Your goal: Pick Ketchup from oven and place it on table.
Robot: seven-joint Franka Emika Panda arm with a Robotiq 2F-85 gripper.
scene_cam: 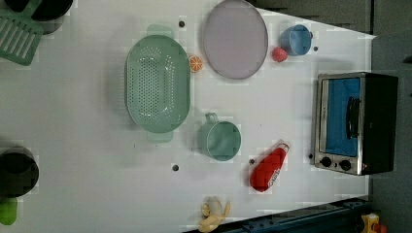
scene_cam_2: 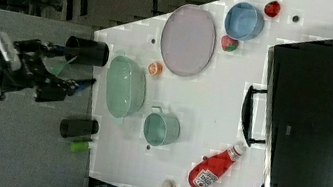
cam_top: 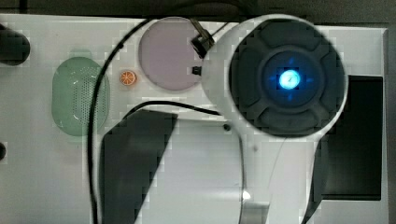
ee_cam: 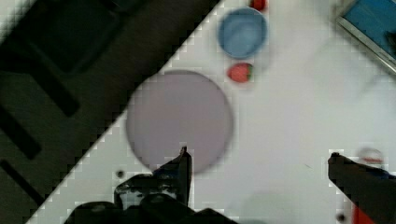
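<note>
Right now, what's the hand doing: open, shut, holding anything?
Hand: open wide, holding nothing. The ketchup lies on the table, apart from the hand.

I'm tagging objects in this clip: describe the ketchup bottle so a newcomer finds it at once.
Start at the black toaster oven on the white table. Just off its knob end lies the ketchup, on its side between the oven and the green cup. It is the only long red bottle, white-capped, unlike the round strawberries.

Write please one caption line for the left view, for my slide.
Ketchup bottle lying on the white table beside the closed toaster oven, near a green cup and colander.
</note>
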